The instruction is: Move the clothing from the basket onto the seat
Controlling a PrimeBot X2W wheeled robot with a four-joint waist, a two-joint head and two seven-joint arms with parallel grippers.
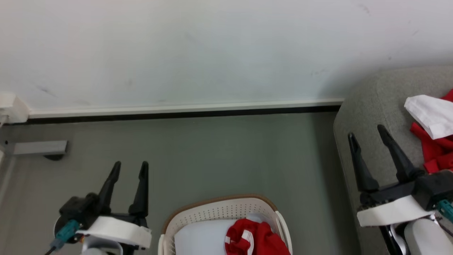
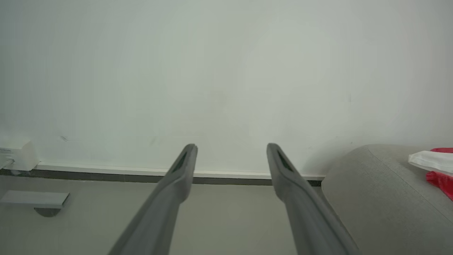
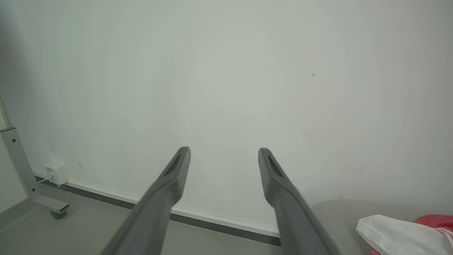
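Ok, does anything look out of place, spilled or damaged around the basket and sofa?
Nothing stands out. One red garment lies crumpled inside the basket, which stands upright on the floor. The red and white clothing lies bunched on the sofa, none of it seen on the floor.

1. left gripper (image 1: 130, 164): near left, low. Two dark fingers (image 1: 109, 186) spread apart, empty, pointing far. White cuff (image 1: 116, 230) at wrist.
2. right gripper (image 1: 365, 131): near right, set farther. Jaws spread, leaning left, empty. Pale forearm (image 1: 423, 235) behind.
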